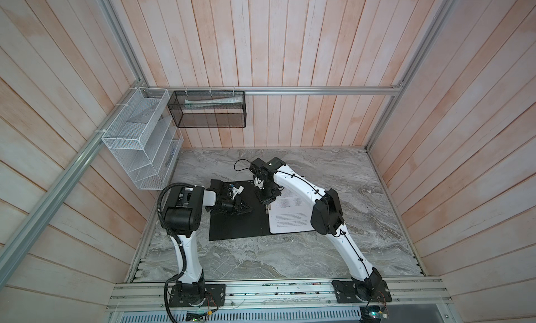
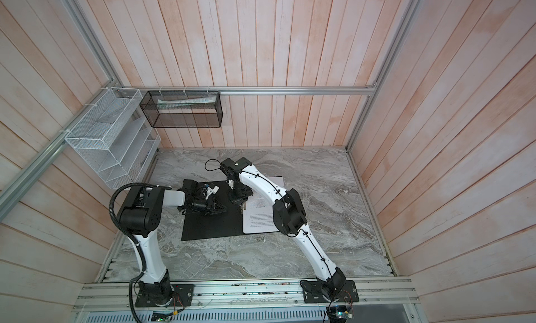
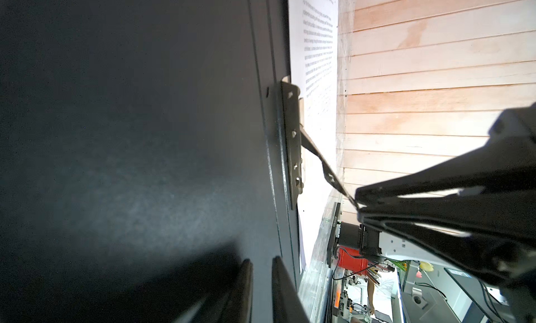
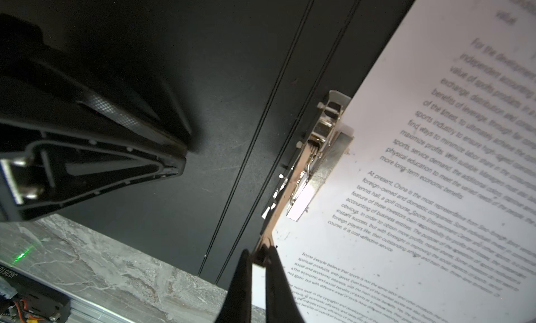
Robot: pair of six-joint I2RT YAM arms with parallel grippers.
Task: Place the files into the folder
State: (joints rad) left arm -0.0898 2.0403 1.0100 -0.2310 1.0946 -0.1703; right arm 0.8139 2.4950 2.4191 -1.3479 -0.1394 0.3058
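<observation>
A: Where were the files (image 1: pixel 290 217)?
B: On the open folder (image 1: pixel 237 227), at its clip (image 4: pixel 322 138). The right end effector (image 4: pixel 259 256) pinched the lever (image 3: pixel 326 167); the left end effector (image 4: pixel 185 152), slightly open, rested on the folder. The lever needed slow lowering.

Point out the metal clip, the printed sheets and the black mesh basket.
metal clip (image 4: pixel 319 133): right wrist view, its shiny body.
printed sheets (image 4: pixel 435 167): right wrist view, top page's text.
black mesh basket (image 1: pixel 208 120): in a top view, mesh wall.
</observation>
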